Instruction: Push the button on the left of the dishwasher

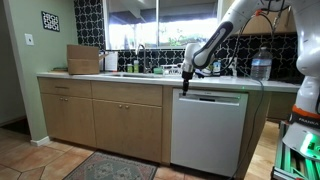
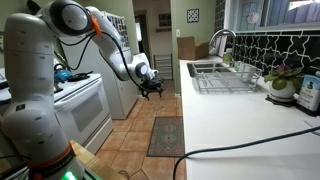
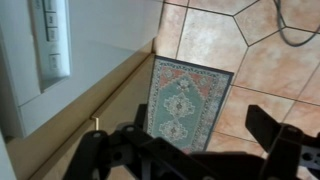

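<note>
The dishwasher (image 1: 208,135) is a silver-white panel under the counter, with a dark control strip (image 1: 212,98) along its top. My gripper (image 1: 186,78) hangs fingers-down just above the strip's left end, close to the counter edge. In the wrist view the strip with its pale buttons (image 3: 48,30) lies at the upper left, off to the side of my fingers. My gripper (image 3: 180,150) is open and empty, its dark fingers apart at the bottom of the wrist view. It also shows in an exterior view (image 2: 152,88), out over the floor beside the counter. The dishwasher front is hidden there.
Tan wooden cabinets (image 1: 105,118) stand beside the dishwasher. A patterned rug (image 3: 185,95) lies on the tiled floor below, seen in both exterior views (image 1: 110,168) (image 2: 165,135). A white stove (image 2: 85,110) stands opposite. A sink and dish rack (image 2: 222,75) are on the counter.
</note>
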### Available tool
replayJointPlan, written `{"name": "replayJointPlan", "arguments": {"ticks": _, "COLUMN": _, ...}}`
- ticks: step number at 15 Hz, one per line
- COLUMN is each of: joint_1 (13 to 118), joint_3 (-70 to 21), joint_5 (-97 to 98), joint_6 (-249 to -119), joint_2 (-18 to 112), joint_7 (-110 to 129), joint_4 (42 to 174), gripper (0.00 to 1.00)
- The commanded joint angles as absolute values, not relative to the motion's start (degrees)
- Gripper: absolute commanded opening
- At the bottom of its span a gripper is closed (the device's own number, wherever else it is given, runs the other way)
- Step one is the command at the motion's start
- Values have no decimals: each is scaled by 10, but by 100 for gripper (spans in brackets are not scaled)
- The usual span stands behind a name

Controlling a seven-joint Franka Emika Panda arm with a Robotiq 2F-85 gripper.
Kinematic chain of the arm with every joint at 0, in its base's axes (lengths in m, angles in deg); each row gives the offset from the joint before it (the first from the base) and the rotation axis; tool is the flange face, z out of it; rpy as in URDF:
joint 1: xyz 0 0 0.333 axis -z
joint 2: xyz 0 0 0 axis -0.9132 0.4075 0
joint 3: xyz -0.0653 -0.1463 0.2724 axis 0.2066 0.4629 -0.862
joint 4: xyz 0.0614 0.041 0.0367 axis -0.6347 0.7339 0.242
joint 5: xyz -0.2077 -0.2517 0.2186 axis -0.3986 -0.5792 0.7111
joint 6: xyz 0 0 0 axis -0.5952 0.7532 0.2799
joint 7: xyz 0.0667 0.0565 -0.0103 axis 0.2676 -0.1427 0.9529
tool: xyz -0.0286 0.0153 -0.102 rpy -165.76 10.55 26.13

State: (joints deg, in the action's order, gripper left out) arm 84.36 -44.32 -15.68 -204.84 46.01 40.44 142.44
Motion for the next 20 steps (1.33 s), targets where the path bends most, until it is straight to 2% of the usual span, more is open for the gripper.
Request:
{"name": "replayJointPlan", "arguments": {"ticks": 1, "joint_1": 994, "joint_3": -600, "joint_5": 4, "joint_6": -2015, "joint_2": 440, "joint_7": 540, "joint_4": 1451, "gripper": 100}}
{"name": "replayJointPlan", "arguments": {"ticks": 4, "joint_1": 1113, "joint_3": -702, "joint_5": 146, "joint_6": -1902, "joint_2": 424, "joint_7": 628, "joint_4": 1411, "gripper": 100}}
{"name": "replayJointPlan", "arguments": {"ticks": 8, "joint_1": 1152, "joint_3": -661, "joint_5": 223, "joint_6": -1715, "joint_2": 372, "joint_7": 594, "joint_4": 1345, "gripper": 100}}
{"name": "replayJointPlan", "arguments": {"ticks": 9, "joint_1": 1067, "joint_3": -554, "joint_5": 231, "joint_6": -1667, "joint_2": 358, "joint_7": 579, "joint_4": 1319, "gripper": 100}}
{"name": "replayJointPlan", "arguments": {"ticks": 13, "joint_1": 964, "joint_3": -401, "joint_5": 183, "joint_6": -1586, "joint_2": 369, "joint_7": 471, "joint_4": 1263, "gripper": 100}}
{"name": "replayJointPlan", "arguments": {"ticks": 16, "joint_1": 887, "joint_3": -315, "joint_5": 159, "joint_6": -1660, "joint_2": 346, "joint_7": 396, "joint_4": 1306, "gripper": 100}}
{"name": "replayJointPlan", "arguments": {"ticks": 19, "joint_1": 834, "joint_3": -274, "joint_5": 122, "joint_6": -1778, "joint_2": 325, "joint_7": 332, "joint_4": 1371, "gripper": 100}}
{"name": "replayJointPlan", "arguments": {"ticks": 20, "joint_1": 834, "joint_3": -264, "joint_5": 150, "joint_6": -1712, "joint_2": 355, "joint_7": 372, "joint_4": 1312, "gripper": 100}}
